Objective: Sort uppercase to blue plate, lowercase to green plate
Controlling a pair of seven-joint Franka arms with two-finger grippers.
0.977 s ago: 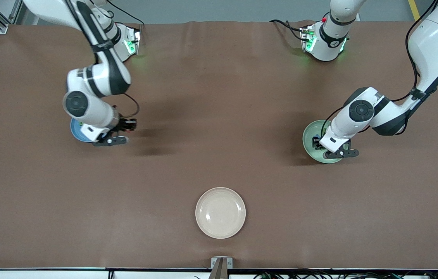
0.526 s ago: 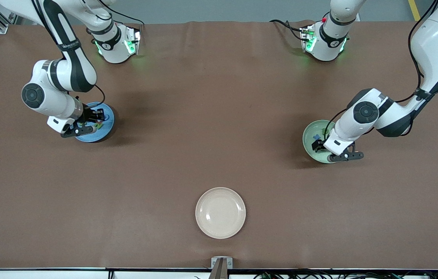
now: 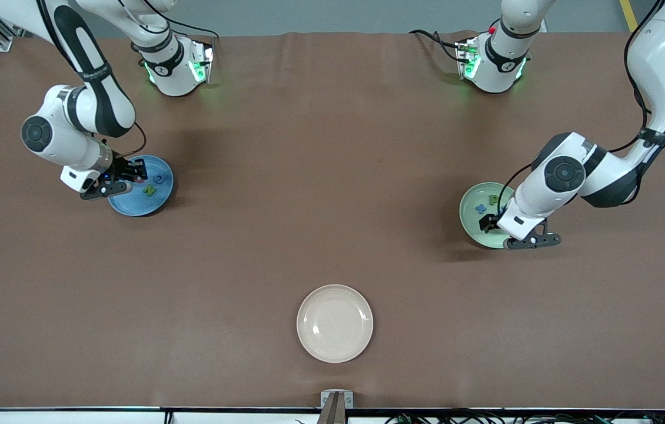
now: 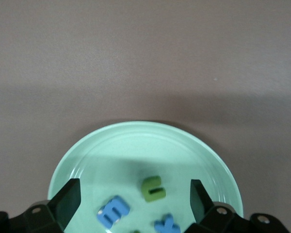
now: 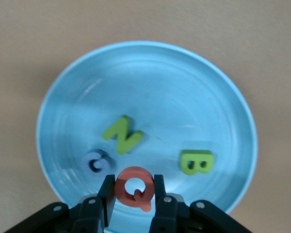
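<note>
From the front, we see the right gripper has swung over the blue plate while the left gripper lingers above the green plate; the cream plate on the bench obstructs nothing.

Left wrist: fingers now apart, n, m and x lying between them.

Right wrist: fingers clamped on the Q, above G, N, B; only its release remains, we judge.

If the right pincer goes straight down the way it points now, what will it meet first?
Most likely the blue plate. The right pincer is shut on the red Q and hangs over the plate's inner part, beside the blue G. Depth is unclear, so the Q may touch first.
</note>
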